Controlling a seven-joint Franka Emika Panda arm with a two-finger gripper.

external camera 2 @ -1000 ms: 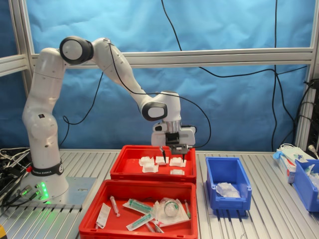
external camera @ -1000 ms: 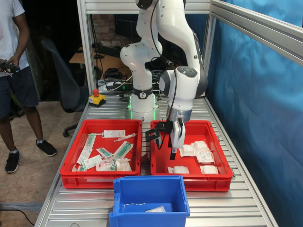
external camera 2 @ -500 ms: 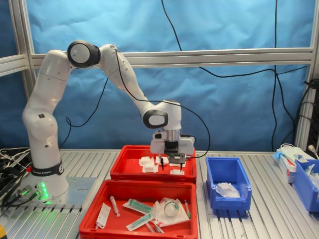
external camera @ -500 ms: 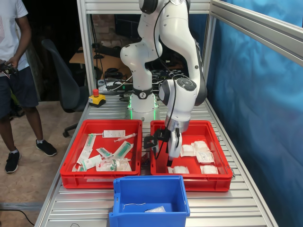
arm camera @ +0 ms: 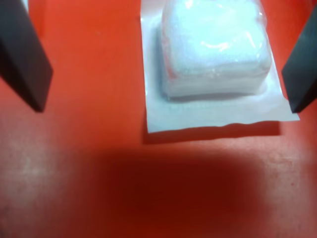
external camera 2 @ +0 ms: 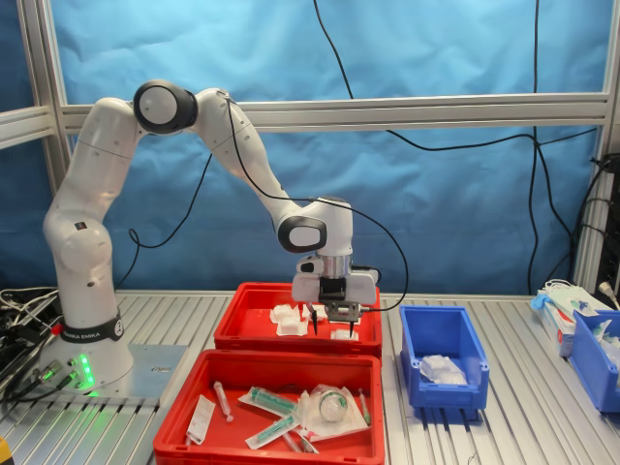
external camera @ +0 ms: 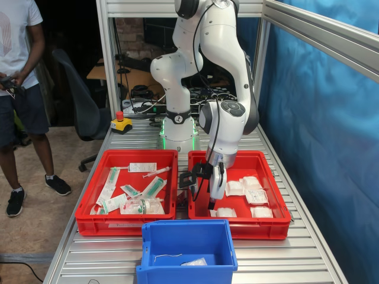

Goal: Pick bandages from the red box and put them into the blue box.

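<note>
Jaws point(arm camera: 163, 64) spread wide, low inside the red box point(external camera: 278, 220), straddling one bandage pack point(arm camera: 214, 47) lying flat between them but nearer one finger. Best to shift sideways until centred over the soft pad, drop to the floor, then close gently before lifting toward the blue box point(external camera: 185, 244).

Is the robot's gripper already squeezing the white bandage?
No. In the wrist view the gripper is open, its dark fingers standing apart on either side of the bandage, which lies flat on the red box floor.
</note>
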